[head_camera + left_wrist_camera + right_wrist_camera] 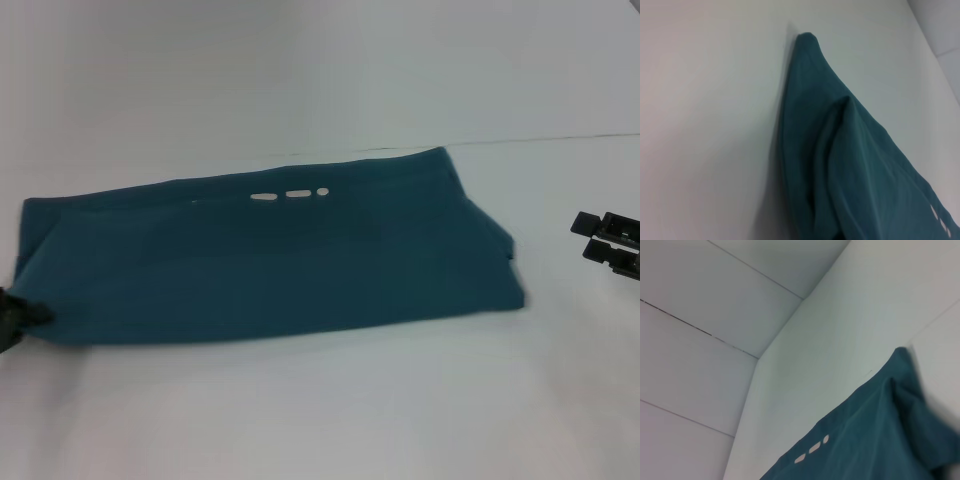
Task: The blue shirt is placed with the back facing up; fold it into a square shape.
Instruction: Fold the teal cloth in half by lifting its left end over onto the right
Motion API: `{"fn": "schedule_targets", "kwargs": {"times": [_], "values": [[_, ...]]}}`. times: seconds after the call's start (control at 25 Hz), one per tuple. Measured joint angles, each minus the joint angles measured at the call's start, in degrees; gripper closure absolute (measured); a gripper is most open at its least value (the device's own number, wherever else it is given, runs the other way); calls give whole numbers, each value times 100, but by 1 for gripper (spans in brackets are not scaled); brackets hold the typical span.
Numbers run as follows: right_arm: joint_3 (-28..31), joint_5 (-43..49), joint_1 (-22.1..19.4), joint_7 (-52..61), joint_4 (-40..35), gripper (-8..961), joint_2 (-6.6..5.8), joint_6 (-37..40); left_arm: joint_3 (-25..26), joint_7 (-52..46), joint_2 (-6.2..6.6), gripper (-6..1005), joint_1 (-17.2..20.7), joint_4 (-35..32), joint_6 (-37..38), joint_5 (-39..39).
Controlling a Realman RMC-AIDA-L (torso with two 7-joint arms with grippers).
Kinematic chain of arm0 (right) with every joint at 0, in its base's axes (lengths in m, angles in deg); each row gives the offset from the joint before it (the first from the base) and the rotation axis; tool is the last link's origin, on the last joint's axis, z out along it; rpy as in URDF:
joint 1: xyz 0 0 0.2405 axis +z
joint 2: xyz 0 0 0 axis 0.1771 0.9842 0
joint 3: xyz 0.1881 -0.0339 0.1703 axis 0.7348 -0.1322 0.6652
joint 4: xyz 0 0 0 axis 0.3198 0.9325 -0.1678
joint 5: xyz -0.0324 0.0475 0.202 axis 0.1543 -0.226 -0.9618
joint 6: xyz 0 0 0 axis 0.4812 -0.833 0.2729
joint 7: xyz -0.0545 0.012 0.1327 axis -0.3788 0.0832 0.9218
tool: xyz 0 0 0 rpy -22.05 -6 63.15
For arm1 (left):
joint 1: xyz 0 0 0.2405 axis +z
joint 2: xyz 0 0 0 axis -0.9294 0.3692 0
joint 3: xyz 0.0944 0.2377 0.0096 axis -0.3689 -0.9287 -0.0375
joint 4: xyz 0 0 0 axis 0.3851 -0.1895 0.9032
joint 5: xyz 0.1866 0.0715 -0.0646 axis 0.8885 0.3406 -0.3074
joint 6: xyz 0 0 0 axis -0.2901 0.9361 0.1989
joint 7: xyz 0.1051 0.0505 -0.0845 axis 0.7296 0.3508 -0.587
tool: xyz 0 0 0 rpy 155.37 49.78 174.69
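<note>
The blue shirt (270, 265) is soft, matt cloth of a plain dark teal, smooth and nearly flat across its broad face in the head view, while the left wrist view shows it rumpled into limp rounded folds at one end; a few small flat white marks (291, 194) sit on its surface. The table (320, 400) under it is a smooth, matt white surface with thin dark seams. The right gripper (608, 242) and the left gripper (12, 315) look like hard, matt black plastic.
</note>
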Motion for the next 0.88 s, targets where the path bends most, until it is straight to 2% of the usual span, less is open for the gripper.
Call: {"fn": "schedule_targets", "kwargs": {"times": [0.44, 0.68, 0.88], "values": [[-5, -1, 6, -40, 14, 253, 7, -91, 702, -114, 102, 985, 81, -250, 61, 605], [-55, -3, 12, -81, 13, 253, 22, -141, 761, -65, 143, 983, -86, -283, 510, 102], [-58, -4, 38, -124, 13, 253, 33, -142, 726, -44, 215, 982, -457, -300, 1086, -472]]}}
